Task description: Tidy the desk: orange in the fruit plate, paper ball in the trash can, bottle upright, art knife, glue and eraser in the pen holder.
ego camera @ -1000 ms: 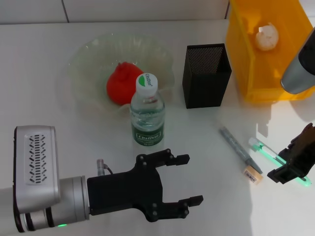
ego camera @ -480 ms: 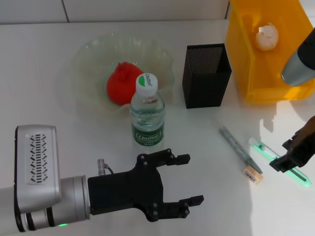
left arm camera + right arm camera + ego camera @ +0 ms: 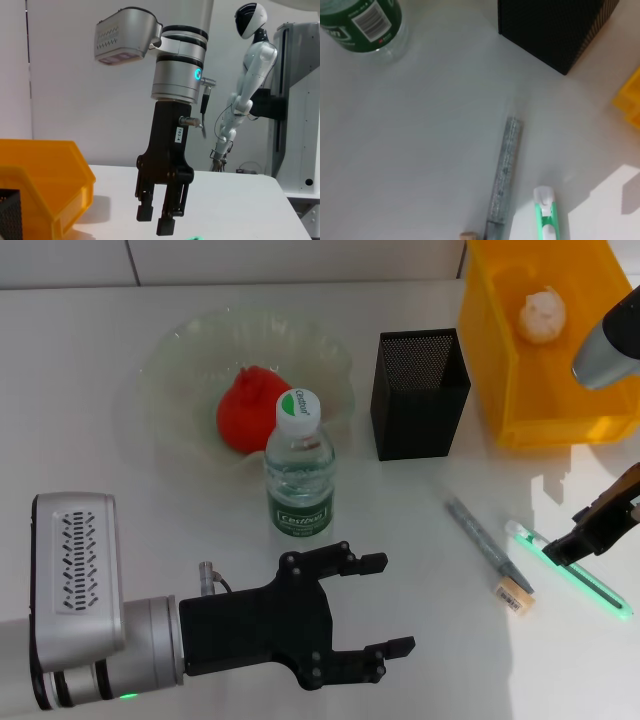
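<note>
We read little here: the small clear plastic water bottle (image 3: 299, 473) carries a green label with white brand lettering too small to make out, a matching green logo on its white cap, and a barcode.

Orange (image 3: 247, 408) red-orange; trash can (image 3: 500, 350) yellow; pen holder (image 3: 418, 395) black mesh.

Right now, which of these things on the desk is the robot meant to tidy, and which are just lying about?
Part of the job: orange in fruit plate; paper ball in trash can; bottle upright; pen holder; art knife, glue and eraser on the desk.

Just lying about: nothing that I can see.
</note>
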You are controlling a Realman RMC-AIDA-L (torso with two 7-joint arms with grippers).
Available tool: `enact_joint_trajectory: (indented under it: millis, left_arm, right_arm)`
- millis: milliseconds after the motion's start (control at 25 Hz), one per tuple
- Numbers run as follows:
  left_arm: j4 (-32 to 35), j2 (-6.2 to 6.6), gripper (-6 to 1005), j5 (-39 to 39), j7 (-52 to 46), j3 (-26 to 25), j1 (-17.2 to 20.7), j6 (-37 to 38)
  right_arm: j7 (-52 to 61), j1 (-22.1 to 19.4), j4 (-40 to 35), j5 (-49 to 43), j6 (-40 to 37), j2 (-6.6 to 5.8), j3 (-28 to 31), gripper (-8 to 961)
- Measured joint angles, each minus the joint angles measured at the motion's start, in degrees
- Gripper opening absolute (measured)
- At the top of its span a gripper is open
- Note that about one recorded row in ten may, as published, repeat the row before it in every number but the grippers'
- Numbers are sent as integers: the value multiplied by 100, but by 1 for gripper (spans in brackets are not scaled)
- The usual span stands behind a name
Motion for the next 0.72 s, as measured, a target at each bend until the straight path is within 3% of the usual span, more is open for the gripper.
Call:
enact_joint_trajectory:
  millis: [720]
  left_arm:
    - [0,0,786,0,-3,32,-3,7]
  right_arm:
    - [-10,83,414,-193,482,22,-185,556]
